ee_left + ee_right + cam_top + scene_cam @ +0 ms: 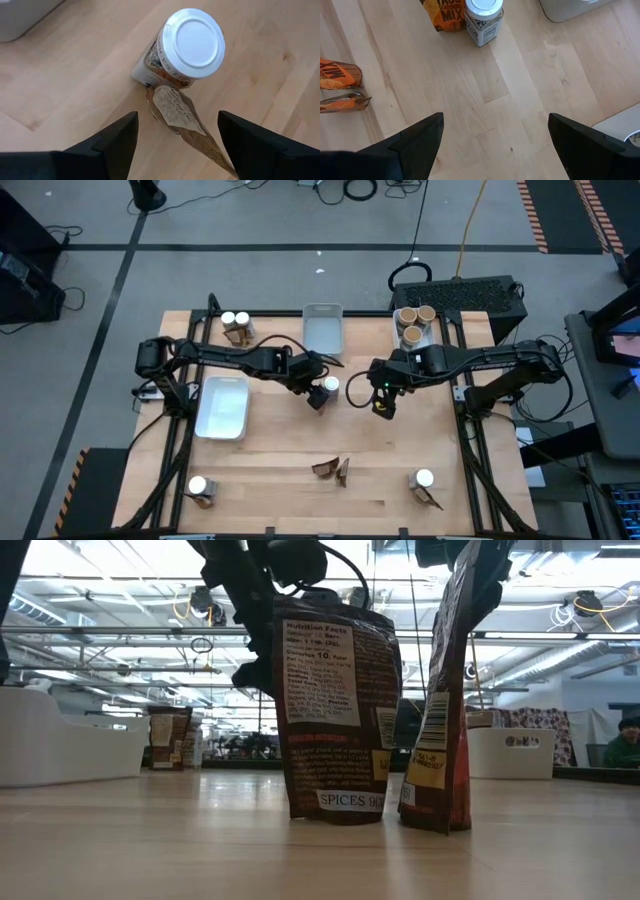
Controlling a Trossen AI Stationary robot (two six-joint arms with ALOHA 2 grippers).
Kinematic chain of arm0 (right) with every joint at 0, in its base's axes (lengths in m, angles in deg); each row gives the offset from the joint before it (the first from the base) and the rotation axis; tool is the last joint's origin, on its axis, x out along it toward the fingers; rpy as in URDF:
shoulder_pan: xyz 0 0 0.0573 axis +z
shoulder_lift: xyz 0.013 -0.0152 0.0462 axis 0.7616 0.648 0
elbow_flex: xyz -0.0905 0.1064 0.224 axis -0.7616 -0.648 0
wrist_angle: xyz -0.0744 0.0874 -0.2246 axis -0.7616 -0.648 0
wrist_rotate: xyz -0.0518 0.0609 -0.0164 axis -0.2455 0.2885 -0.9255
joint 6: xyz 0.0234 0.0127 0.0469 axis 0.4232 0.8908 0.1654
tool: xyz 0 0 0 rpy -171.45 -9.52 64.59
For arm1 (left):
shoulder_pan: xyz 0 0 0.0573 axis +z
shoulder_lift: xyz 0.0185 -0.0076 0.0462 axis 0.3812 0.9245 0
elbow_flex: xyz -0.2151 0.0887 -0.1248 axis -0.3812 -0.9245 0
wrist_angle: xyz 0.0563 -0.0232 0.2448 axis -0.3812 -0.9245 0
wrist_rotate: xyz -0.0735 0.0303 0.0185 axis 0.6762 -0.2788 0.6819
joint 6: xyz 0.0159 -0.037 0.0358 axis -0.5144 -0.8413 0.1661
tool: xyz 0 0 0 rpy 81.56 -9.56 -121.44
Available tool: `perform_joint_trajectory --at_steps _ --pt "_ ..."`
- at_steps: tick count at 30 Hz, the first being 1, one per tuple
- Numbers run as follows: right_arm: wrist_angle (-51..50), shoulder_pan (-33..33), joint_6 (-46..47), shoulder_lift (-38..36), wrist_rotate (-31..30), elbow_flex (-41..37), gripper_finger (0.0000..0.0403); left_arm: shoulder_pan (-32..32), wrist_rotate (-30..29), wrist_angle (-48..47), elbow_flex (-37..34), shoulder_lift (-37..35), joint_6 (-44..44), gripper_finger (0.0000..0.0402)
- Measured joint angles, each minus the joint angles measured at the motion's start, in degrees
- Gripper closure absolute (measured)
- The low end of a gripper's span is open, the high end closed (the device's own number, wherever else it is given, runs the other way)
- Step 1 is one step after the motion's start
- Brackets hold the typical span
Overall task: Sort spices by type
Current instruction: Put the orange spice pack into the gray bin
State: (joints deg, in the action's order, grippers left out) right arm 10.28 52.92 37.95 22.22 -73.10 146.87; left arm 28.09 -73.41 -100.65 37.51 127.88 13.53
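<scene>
My left gripper (318, 394) hangs at the table's middle, open, pointing down. A flat brown packet (181, 116) stands on its edge between the two fingers (114, 145), with a gap on each side. Just beyond the packet, a white-capped jar (192, 42) stands upright on the table. To their right, my right gripper (383, 407) hangs open over bare wood (492, 145). Other spices stand around the table: two jars with a packet (236, 326) at the far left, and two packets (333, 470) near the front.
A white tray (223, 406) lies left of my left gripper, and a grey tray (322, 330) at the far middle. A tray with tan-topped tubs (413, 323) is at the far right. Jar-and-packet pairs stand at the near left (200, 489) and near right (425, 482).
</scene>
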Motion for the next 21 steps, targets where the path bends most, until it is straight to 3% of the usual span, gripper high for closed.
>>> perform_joint_trajectory --at_steps 10,21 --pt "0.0 0.0 0.5 0.0 -0.3 0.0 0.0062 0.4 0.8 -2.5 0.0 0.0 1.8 0.0185" --pt "0.0 -0.7 1.1 0.0 -0.5 0.0 0.0062 1.4 2.4 -3.6 0.0 -0.4 6.1 0.03"
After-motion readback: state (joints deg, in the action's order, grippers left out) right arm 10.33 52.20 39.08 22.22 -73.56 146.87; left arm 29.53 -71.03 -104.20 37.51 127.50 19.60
